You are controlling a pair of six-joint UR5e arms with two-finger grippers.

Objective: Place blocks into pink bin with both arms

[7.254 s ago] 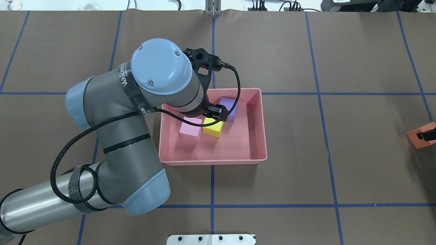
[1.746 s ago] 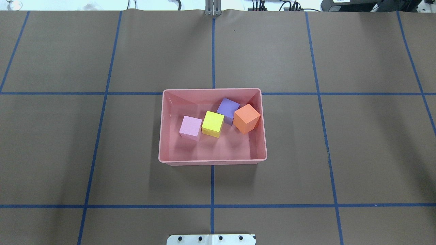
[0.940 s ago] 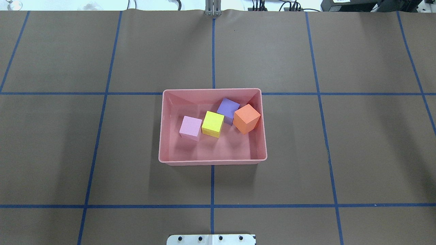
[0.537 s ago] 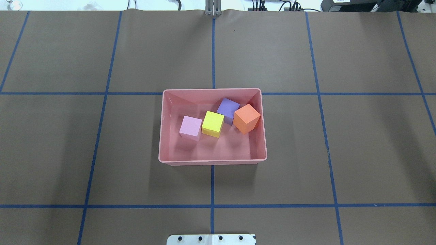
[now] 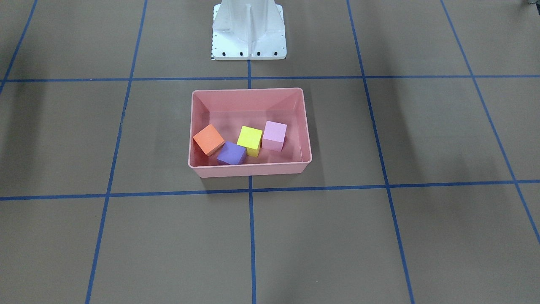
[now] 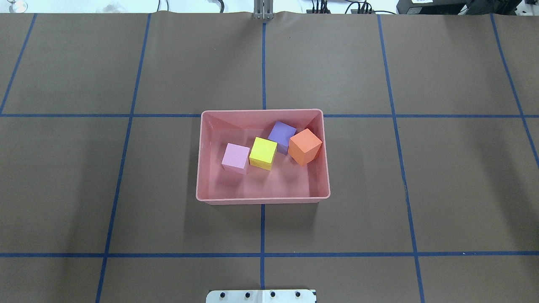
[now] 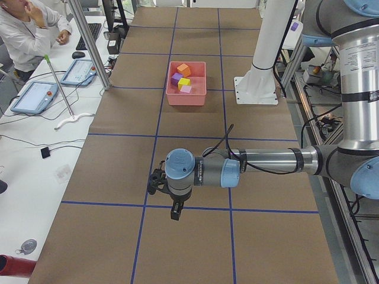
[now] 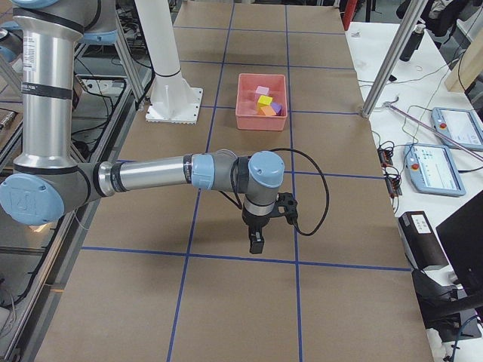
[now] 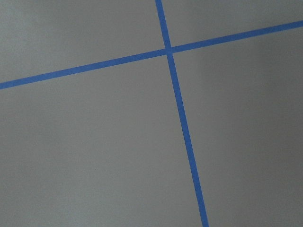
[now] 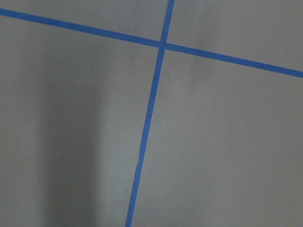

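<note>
The pink bin (image 6: pixel 263 200) (image 5: pixel 249 169) stands at the table's centre with all the blocks inside. The light pink block (image 6: pixel 236 156) and the yellow block (image 6: pixel 263 152) sit side by side. The purple block (image 6: pixel 281 131) is behind them, and the orange block (image 6: pixel 304 145) rests tilted by the bin's right wall. Neither arm shows in the overhead or front views. My left gripper (image 7: pixel 174 212) hangs over bare table far from the bin. My right gripper (image 8: pixel 256 243) hangs likewise at the other end. I cannot tell whether either is open or shut.
Brown paper with blue tape lines (image 6: pixel 262 227) covers the table. The white pedestal base (image 5: pixel 249 31) stands in front of the bin. A person (image 7: pixel 23 29) sits at the side desk, where tablets (image 7: pixel 35 97) and cables lie. Metal posts (image 8: pixel 389 60) stand along the table's edge.
Since the oldest frame the left arm has left the overhead view, and the orange block, then in a gripper at the right edge, lies in the bin. Nothing moved in the last two seconds.
</note>
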